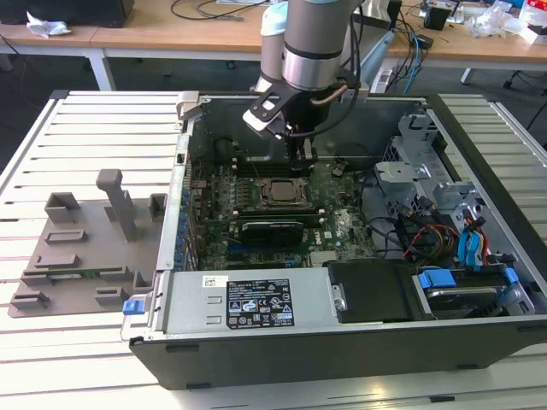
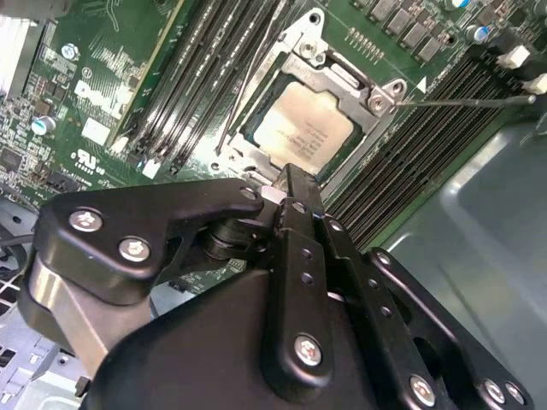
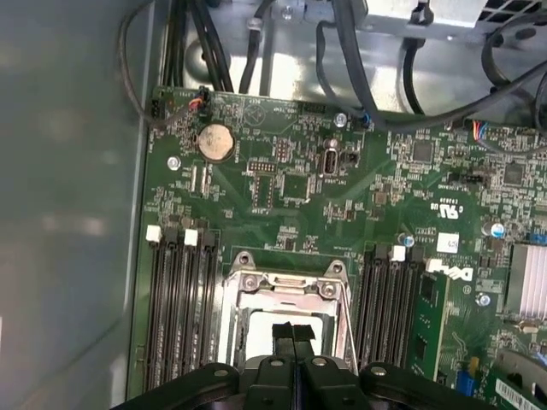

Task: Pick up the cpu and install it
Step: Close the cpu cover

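Sitting in socket frame [image 2: 329,67]: cpu [image 2: 303,128].

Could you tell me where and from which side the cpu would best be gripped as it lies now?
Probably by two opposite thin edges, coming straight down from above. The cpu lies flat inside the socket frame, top face up, so only that face is open; the frame hems in its sides. The hand, shut, hangs just above it.

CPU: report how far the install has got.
Done: the cpu lies flat inside the socket frame on the motherboard. In hand: nothing; the gripper hangs shut over the socket, holding nothing. Left: whether the frame is latched cannot be told, so seating is unconfirmed.
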You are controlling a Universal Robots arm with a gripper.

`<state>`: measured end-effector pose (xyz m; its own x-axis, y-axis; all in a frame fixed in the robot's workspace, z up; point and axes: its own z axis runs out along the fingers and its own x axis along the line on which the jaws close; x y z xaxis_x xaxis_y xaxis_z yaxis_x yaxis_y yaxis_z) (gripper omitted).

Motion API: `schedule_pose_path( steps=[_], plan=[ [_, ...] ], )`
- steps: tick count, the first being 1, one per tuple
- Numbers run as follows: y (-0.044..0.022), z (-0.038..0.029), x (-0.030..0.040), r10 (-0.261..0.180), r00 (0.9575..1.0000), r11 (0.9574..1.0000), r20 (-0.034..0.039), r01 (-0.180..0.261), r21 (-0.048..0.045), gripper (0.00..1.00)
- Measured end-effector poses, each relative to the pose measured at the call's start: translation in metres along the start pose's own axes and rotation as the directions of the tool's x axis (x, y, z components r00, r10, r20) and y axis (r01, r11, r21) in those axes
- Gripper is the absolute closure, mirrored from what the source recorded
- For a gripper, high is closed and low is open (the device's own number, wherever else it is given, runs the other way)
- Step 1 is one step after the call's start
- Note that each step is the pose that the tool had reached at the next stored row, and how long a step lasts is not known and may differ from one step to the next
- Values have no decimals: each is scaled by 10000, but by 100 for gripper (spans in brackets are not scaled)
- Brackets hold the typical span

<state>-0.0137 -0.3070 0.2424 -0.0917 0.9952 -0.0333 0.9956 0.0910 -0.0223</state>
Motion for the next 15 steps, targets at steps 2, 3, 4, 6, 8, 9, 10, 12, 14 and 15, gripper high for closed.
schedule_pose_path(
  steps=[2, 3, 4, 6, 8, 9, 10, 12, 14, 15],
  plan=[
    [-35, 5, 4, 1, 10000, 10000, -1, -1, 0, 89],
    [-51, 9, 5, 1, 10000, 10000, -1, -1, -1, 89],
    [-73, 14, 7, 1, 10000, 10000, 1, -1, 0, 89],
    [-101, 32, 11, 0, 10000, 10000, -1, 0, -1, 89],
    [-160, 71, 17, 2, 10000, 10000, 0, -2, 0, 89],
    [-180, 106, 20, 1, 10000, 10000, 0, -1, -1, 89],
    [-194, 128, 22, 1, 10000, 10000, 1, -1, 0, 89],
    [-227, 162, 27, 1, 10000, 10000, 0, -1, -1, 89],
    [-261, 204, 31, 2, 10000, 10000, 0, -2, 0, 89],
    [-271, 225, 33, 1, 10000, 10000, -1, -1, 0, 89]
  ],
)
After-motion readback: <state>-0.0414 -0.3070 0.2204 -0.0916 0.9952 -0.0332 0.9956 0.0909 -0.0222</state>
